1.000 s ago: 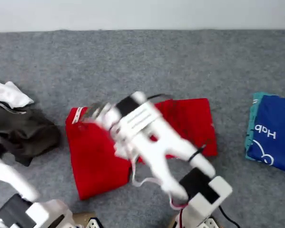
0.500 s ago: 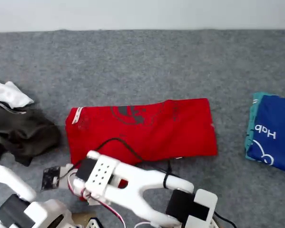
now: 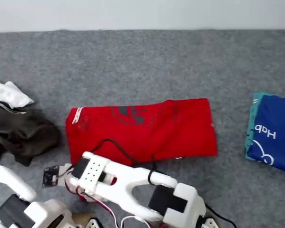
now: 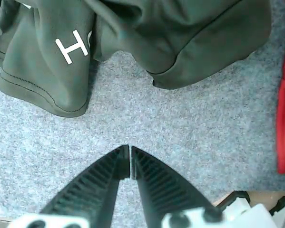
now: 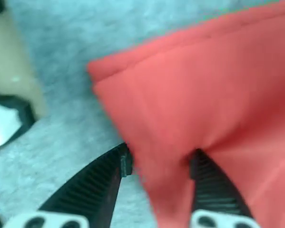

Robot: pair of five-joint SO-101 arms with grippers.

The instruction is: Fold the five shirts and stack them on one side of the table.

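A red shirt (image 3: 142, 128) lies only partly folded in the middle of the grey table. My right arm stretches across its near-left corner, where the right gripper (image 3: 77, 188) sits. In the right wrist view that gripper (image 5: 161, 161) is open, its jaws standing on either side of the red shirt's (image 5: 204, 95) folded edge. My left gripper (image 4: 130, 161) is shut and empty over bare table, close to a crumpled dark shirt (image 4: 132, 38). The dark shirt (image 3: 21, 133) and a white shirt (image 3: 6, 92) are piled at the far left.
A folded blue shirt (image 3: 273, 135) rests on a teal one (image 3: 250, 123) at the right edge. The left arm's base (image 3: 18, 209) occupies the near-left corner. The table's (image 3: 147, 61) back half is bare grey felt.
The right arm has swung from above the middle of the red shirt down to its near-left corner, then settled slightly. The left arm and the other shirts have stayed put.
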